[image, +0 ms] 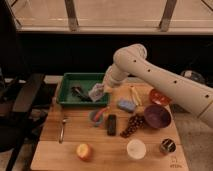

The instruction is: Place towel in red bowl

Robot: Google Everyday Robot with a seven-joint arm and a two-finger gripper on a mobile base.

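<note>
Wooden table (50, 150) crowded, claw (102, 90) tight around towel (95, 92) above right rim of green tray (82, 75), red bowl (159, 96) well apart rightward.

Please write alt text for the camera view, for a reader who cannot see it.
The robot's gripper holds a pale towel over the right-hand edge of a green tray. The red bowl sits farther right on the wooden table.

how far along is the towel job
Done: the towel is lifted, clamped in the gripper's jaws. In hand: it hangs by the tray's right edge. Left: carry it right to the red bowl and drop it in.
</note>
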